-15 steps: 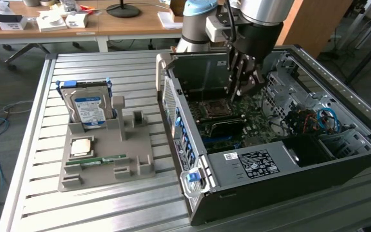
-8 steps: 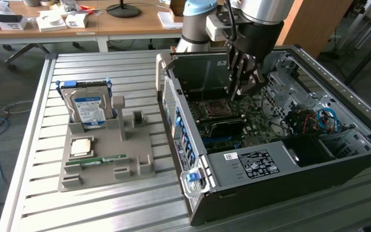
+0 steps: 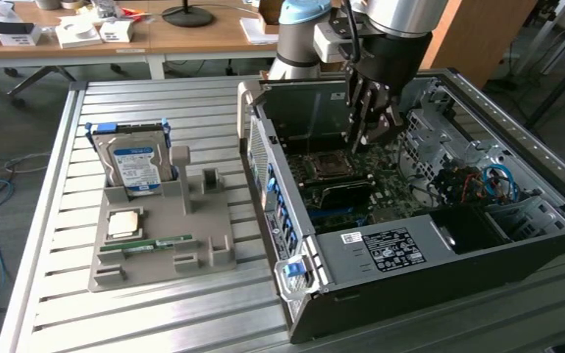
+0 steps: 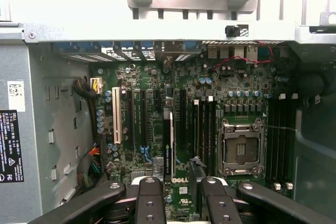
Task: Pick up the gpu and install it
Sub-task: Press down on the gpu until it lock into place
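Wrist view: gpu (image 4: 168, 148) stands on edge, lengthwise along motherboard slots (image 4: 137, 119).

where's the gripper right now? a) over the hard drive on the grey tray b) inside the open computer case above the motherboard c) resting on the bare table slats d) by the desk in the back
b, the gripper reaches down into the open computer case, just above the motherboard, while the hard drive stands apart on the grey tray.
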You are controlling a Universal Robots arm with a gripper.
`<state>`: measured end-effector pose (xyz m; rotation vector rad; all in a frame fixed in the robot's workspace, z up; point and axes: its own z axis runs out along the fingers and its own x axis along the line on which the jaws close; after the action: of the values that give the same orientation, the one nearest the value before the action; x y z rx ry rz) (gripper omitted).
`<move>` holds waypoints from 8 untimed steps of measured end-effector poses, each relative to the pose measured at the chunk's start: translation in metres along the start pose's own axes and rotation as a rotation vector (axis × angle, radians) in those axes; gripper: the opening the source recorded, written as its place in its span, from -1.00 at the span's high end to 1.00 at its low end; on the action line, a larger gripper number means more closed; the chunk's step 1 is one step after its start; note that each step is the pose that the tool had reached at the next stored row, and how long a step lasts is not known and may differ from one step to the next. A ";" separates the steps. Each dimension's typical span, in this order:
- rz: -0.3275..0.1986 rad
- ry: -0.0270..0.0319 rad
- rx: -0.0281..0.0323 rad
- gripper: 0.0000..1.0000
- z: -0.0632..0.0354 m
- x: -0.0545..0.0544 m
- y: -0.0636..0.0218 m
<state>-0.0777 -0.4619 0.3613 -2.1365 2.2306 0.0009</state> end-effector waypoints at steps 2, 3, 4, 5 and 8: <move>0.000 0.0001 0.0000 0.36 0.0000 0.000 0.0000; 0.000 0.0000 0.0000 0.48 0.0000 0.000 0.0000; 0.000 0.0001 0.0000 0.48 0.0000 0.000 0.0000; 0.000 0.0001 0.0000 0.61 0.0000 0.000 0.0000; 0.000 0.0000 0.0000 0.79 0.0000 0.000 0.0000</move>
<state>-0.0777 -0.4619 0.3613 -2.1365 2.2306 0.0009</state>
